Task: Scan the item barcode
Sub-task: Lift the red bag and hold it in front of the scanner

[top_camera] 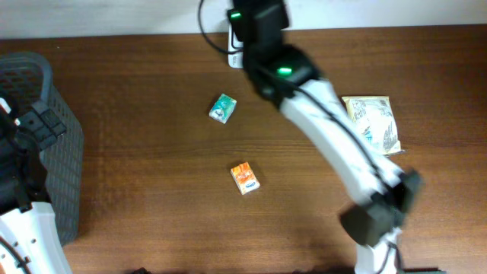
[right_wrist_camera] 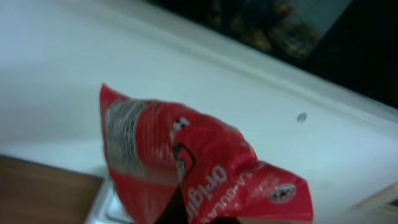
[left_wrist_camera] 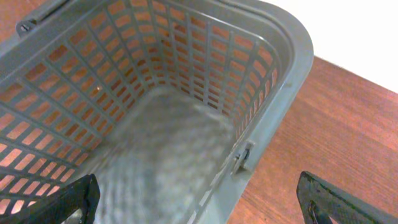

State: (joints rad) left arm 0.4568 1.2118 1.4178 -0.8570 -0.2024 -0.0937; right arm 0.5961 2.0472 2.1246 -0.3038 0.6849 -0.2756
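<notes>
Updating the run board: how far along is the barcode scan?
Done: the red crinkly plastic packet is picked up, clamped in the shut right tool. In hand: it is held close to the white device at the table's far edge, probably the scanner. Left: the small green packet, orange carton and pale pouch lie on the brown wooden table; the grey mesh basket looks empty, open left tool above it.

Grey basket (top_camera: 65,152) left; green packet (top_camera: 222,108), orange packet (top_camera: 244,178) centre; pale pouch (top_camera: 380,118) right
</notes>
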